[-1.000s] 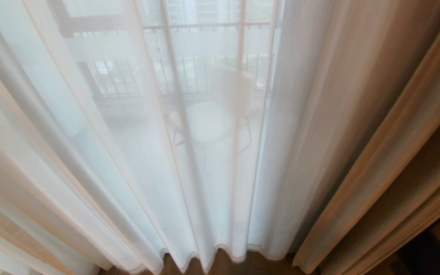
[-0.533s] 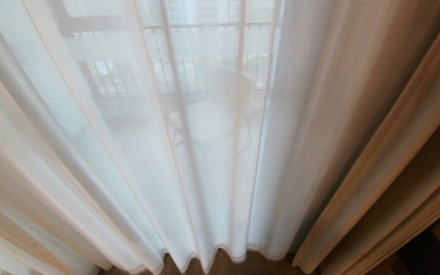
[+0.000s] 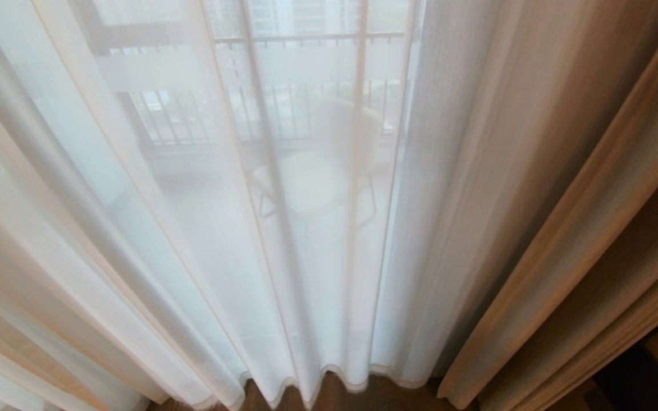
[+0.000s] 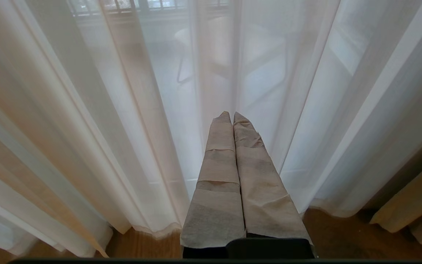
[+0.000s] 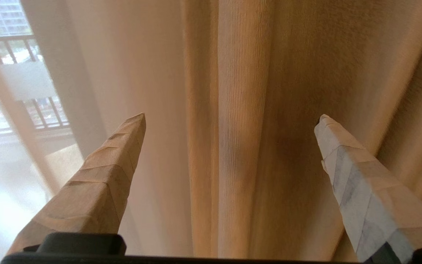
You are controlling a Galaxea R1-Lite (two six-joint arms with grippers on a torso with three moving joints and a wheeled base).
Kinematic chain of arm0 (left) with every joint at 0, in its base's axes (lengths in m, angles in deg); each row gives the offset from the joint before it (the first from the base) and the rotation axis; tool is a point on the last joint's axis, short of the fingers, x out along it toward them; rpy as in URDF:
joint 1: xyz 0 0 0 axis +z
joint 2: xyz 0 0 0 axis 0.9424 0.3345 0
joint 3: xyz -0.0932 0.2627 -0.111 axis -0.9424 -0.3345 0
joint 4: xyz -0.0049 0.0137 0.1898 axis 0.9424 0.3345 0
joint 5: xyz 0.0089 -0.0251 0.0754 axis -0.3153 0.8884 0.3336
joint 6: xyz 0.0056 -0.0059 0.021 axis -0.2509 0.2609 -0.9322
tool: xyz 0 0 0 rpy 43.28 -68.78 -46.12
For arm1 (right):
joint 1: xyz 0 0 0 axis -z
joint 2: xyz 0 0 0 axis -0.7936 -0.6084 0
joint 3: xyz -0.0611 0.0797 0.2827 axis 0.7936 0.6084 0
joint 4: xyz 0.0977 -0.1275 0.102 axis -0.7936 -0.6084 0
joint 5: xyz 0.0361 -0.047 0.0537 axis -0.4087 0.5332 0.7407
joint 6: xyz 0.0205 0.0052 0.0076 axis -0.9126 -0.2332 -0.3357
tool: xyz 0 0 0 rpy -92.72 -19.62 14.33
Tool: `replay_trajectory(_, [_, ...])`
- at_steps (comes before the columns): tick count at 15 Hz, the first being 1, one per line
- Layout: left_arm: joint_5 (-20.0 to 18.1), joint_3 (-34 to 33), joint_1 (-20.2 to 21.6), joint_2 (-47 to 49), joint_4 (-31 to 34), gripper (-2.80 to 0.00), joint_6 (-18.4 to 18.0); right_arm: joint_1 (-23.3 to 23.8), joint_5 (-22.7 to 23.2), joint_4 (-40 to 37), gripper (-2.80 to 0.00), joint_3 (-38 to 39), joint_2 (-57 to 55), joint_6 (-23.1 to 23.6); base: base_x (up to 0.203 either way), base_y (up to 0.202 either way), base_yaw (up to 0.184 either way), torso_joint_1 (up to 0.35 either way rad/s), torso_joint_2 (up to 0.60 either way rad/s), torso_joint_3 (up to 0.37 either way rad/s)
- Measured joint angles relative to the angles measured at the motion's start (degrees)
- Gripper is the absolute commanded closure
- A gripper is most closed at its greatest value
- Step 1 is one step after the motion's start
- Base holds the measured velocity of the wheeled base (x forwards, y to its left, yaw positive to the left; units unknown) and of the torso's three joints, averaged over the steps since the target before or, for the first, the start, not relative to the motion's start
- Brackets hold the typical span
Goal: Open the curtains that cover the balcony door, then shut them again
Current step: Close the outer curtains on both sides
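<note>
Right end effector (image 5: 231,116) spread wide facing beige curtains (image 5: 240,110), left end effector (image 4: 232,114) closed, empty

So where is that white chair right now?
The white chair sits out on the balcony, seen dimly through the sheer curtain in the middle of the head view, just in front of the balcony railing.

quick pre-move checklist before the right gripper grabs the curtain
1. Right gripper open: ok, fingers spread wide.
2. Beige curtain fold lined up between its fingers: ok.
3. Fingers already touching that fold: cannot tell.
4. Left gripper out of the way: ok, shut, low in front of the sheer curtain, holding nothing.
5. Sheer curtain hanging free to the floor: ok.
6. Balcony door covered: ok, seen only through the sheer.
</note>
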Motion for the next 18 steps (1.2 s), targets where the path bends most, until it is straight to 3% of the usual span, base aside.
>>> replay_trajectory(11, [-0.02, 0.0, 0.0, 0.0, 0.0, 0.0, 0.01, 0.69, 0.0, 3.53, -2.8, -16.04, -17.96, -0.76, 0.0, 0.0, 0.0, 0.0, 0.0, 0.0])
replay_trajectory(18, [-0.02, 0.0, 0.0, 0.0, 0.0, 0.0, 0.0, 1.7, 0.0, 3.59, -2.8, -20.99, -23.32, -0.74, 0.0, 0.0, 0.0, 0.0, 0.0, 0.0])
